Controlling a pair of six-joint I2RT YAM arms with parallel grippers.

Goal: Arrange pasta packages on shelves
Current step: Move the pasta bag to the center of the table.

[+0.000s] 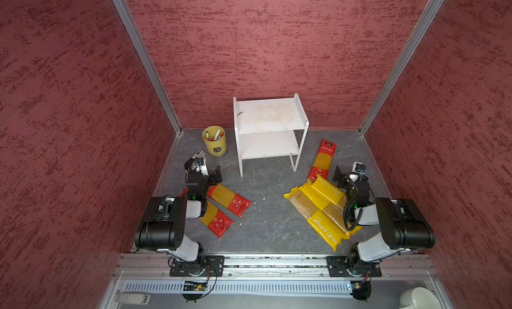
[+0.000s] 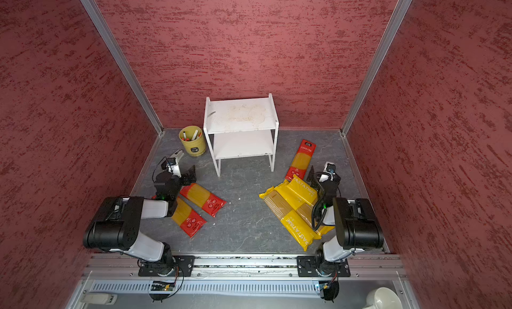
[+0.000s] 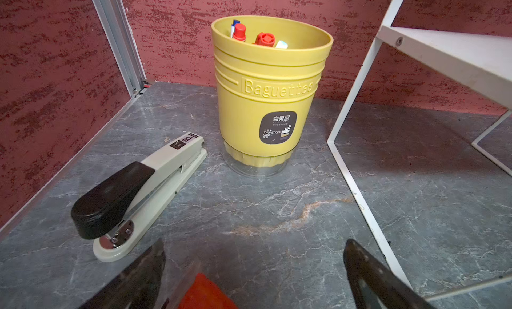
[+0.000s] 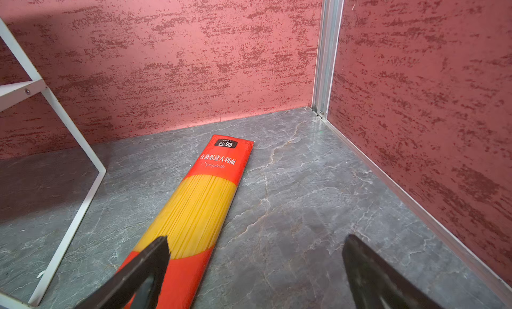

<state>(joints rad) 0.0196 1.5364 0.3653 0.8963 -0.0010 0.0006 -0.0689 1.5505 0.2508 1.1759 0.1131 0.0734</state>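
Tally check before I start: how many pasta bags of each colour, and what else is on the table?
Red-ended bags: 3
Yellow bags: 3
Rack: 1
Cup: 1
Stapler: 1
Total: 9

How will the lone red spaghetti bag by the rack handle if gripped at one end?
Probably stiff: the red spaghetti bag shows straight, tightly packed strands. Lifted by one end it may sag or twist out, being long and narrow. Glossy film looks slippery; lying flat on the table, it should slide, not roll.
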